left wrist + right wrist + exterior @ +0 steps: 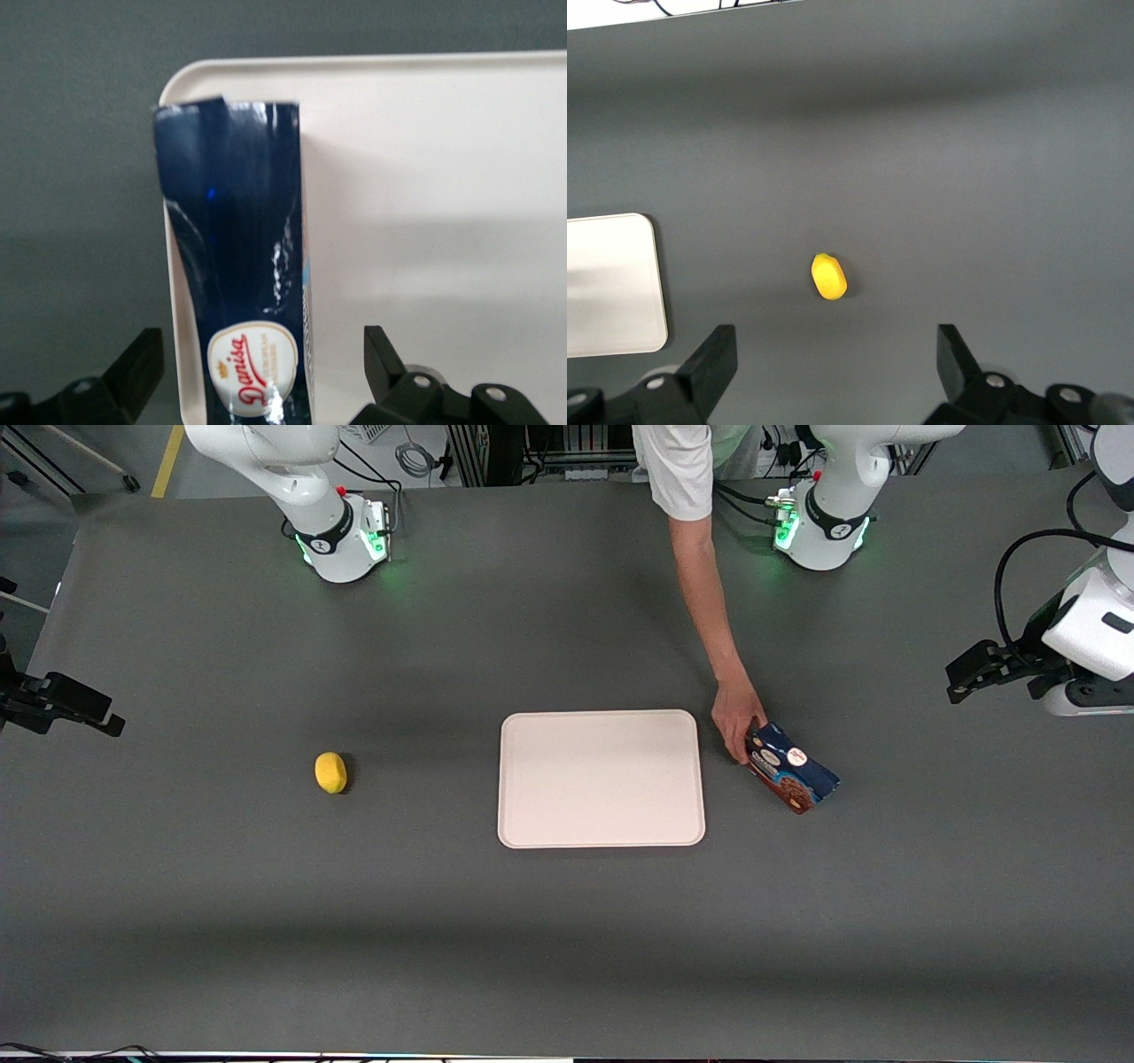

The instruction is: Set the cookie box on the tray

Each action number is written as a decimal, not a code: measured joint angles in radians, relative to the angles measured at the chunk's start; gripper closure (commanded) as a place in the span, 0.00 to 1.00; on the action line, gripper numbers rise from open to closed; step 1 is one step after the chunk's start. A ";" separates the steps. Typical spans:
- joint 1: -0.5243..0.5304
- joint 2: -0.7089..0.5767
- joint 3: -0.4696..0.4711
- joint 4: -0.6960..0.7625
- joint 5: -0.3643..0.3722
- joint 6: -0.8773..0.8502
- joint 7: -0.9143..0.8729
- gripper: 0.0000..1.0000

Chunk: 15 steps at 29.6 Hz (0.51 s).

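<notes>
The dark-blue cookie box (791, 767) lies slanted on the grey table beside the tray (601, 778), on the side toward the working arm's end. A person's hand (737, 728) rests on the box end nearest the tray. The pale tray is bare. My left gripper (961, 677) hangs above the table's working-arm end, well apart from the box. In the left wrist view the cookie box (235, 266) with its oval logo overlaps the tray's (425, 177) rim and shows between the open fingers (383, 359), which do not touch it. No hand shows there.
A small yellow lemon-like lump (330, 771) sits on the table toward the parked arm's end, level with the tray. The person's arm (700, 584) reaches over the table from between the two arm bases (819, 536) down to the box.
</notes>
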 measured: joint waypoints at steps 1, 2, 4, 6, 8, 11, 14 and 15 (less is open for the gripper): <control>0.000 0.000 0.000 0.000 0.000 0.000 0.000 0.00; 0.000 0.000 0.000 0.000 0.000 0.000 0.000 0.00; 0.000 0.000 0.000 0.000 0.000 -0.001 0.000 0.00; 0.000 0.000 0.000 0.000 -0.001 -0.002 0.000 0.00; 0.000 0.000 0.000 0.000 -0.004 -0.004 -0.006 0.01; 0.000 0.001 0.000 0.000 -0.032 -0.012 -0.088 0.00; 0.000 0.002 -0.001 -0.001 -0.089 -0.021 -0.241 0.00; 0.000 0.003 -0.002 -0.002 -0.101 -0.022 -0.291 0.00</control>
